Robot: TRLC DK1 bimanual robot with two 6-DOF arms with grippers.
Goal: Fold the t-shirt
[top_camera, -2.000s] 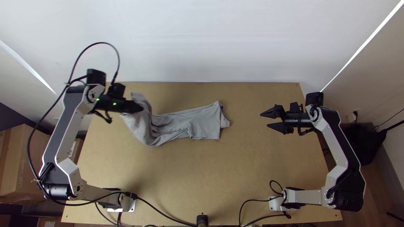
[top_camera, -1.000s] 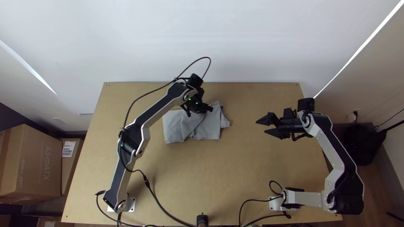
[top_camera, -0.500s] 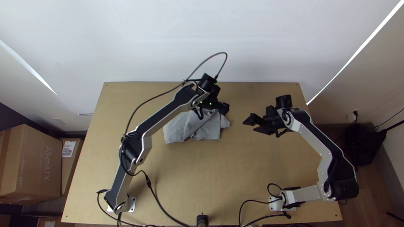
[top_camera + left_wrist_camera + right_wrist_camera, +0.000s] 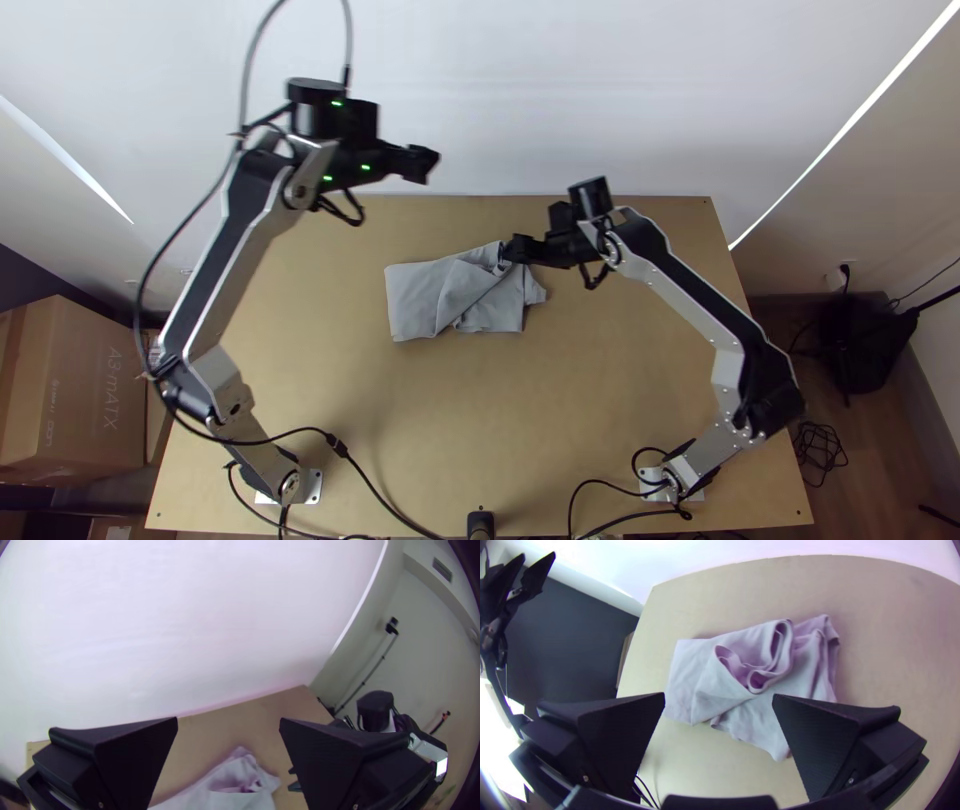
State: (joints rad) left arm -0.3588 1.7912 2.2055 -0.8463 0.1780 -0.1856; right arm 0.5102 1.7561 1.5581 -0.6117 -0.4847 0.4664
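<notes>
The grey t-shirt [image 4: 415, 305] lies folded into a compact bundle on the light wooden worktop [image 4: 420, 420], between the two arms and nearer the far edge than the near one. One end lies fairly flat and smooth. Toward the other end a slanting flap crosses the bundle, and the right wrist view shows loose, curled folds standing up there, with rumpled layers beside them.

The right pincer [image 4: 512, 249] is over the far edge of the shirt, close to the raised folds; its fingers are spread well apart, with cloth visible through the gap. Whether they touch the fabric, I cannot tell. The left pincer [image 4: 428, 165] is in the air near the worktop's far edge, well apart from the shirt and in front of the pale wall [image 4: 600, 90], its fingers also wide apart.

As for containers, a large cardboard box [image 4: 65, 390] stands off the worktop on the left arm's side, printed on its sides, its contents hidden. A second box [image 4: 156, 425] stands between it and the worktop, partly covered by the left arm; what it holds is hidden too. On the floor beyond the right arm is a loose tangle of dark cable [image 4: 820, 452], near a black bundle [image 4: 865, 345].
</notes>
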